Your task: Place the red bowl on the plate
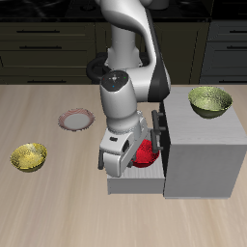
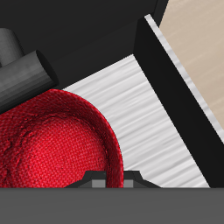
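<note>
Wooden tabletop point(image 1: 58, 198), pale plank grain, set before dark kitchen cabinets point(image 1: 43, 43) along the back wall.

Nearest the front edge: grey box-shaped cabinet point(image 1: 205, 166), plain front, flat top. Beside it, at table level, an opened drawer point(image 1: 123, 183) of the same grey, pulled out from the cabinet's side.

Also toward the front, well apart from the cabinet: yellow-green bowl point(image 1: 29, 156), upright on bare wood.

Inside the drawer: the red bowl point(image 1: 146, 154), matte, upright, largely covered by the arm in the exterior view; only a slice of rim and wall showing there. Wrist view: red bowl point(image 2: 48, 144) resting on the drawer's brushed pale floor point(image 2: 144, 105), dark drawer wall point(image 2: 179, 83) running alongside, strip of tabletop wood point(image 2: 197, 39) past that wall.

Over the drawer: gripper point(image 1: 123, 157), lowered onto the bowl's rim. Two dark fingertips point(image 2: 115, 181) visible at the bowl's edge in the wrist view. Jaw state: cannot tell whether closed on the rim or merely straddling it.

Farther back, on open table: the plate point(image 1: 75, 120), small, flat, pale centre, pinkish-brown rim, nothing on it, well apart from the drawer and from the red bowl.

On the cabinet top, toward its rear: second yellow-green bowl point(image 1: 210, 101), upright.

At the rear: white Franka arm point(image 1: 130, 68), rising from a dark base point(image 1: 98, 69), bent forward and down over the drawer.
</note>
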